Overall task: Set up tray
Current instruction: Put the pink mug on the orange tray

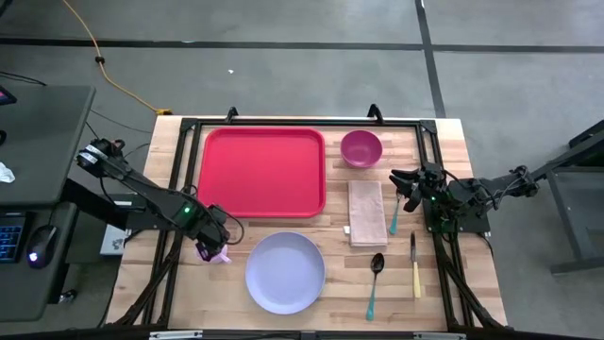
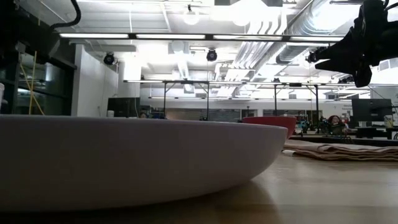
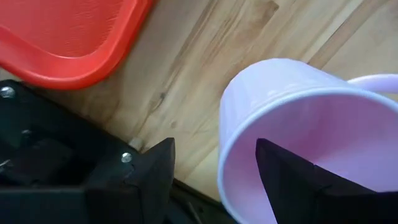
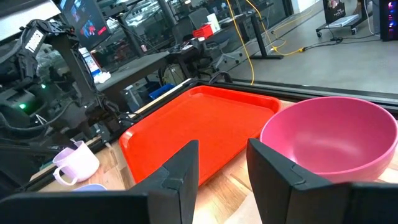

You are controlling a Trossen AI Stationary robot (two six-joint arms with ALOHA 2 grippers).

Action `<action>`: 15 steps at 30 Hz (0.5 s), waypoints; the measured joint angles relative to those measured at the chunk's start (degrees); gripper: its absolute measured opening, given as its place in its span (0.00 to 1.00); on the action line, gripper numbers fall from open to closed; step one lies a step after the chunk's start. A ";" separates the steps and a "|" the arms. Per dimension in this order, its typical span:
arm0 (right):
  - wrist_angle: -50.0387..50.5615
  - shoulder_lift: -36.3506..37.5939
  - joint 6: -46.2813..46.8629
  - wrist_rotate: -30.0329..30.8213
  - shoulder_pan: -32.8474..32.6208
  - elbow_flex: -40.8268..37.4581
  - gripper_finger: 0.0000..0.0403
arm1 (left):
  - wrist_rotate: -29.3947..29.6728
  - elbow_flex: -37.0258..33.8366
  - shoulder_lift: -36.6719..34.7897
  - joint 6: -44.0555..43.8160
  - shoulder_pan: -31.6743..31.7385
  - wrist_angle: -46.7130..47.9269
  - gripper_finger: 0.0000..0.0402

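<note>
- The tray (image 1: 263, 171) lies flat at the back of the table (image 1: 444, 283), left of the pink bowl (image 1: 360, 147) and behind the lavender plate (image 1: 285, 272); nothing is on it.
- It looks like stiff, light plastic with a smooth, probably slippery surface and no fragile parts.
- The low raised rim is the only place to hold; a pinch over a long edge or a rounded corner would suit best, I judge.
- The left gripper (image 3: 214, 168) straddles the wall of the pale mug (image 3: 298, 124) just off the tray's near-left corner, one finger inside, jaws spread and not yet clenched.
- The right gripper (image 4: 222, 163) hovers parted and empty by the napkin (image 1: 366, 212), facing bowl and tray.
</note>
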State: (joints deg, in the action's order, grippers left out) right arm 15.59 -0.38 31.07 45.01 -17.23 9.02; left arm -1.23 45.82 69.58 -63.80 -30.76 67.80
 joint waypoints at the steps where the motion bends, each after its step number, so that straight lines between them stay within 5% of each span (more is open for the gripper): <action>1: -0.02 0.00 0.00 0.00 0.01 0.00 0.28 | -0.03 -0.27 0.00 -0.51 0.00 -0.57 0.63; 9: -0.02 0.00 1.01 0.02 0.00 0.00 0.28 | 0.14 0.21 0.00 -1.43 0.00 -0.61 0.61; 15: -0.02 0.00 1.71 0.00 0.00 0.00 0.28 | 0.30 0.99 -0.02 -1.19 0.00 0.06 0.49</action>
State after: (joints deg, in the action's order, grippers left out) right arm 15.57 -0.38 32.77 45.01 -17.23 9.02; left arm -0.93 46.81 69.56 -64.99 -30.76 67.85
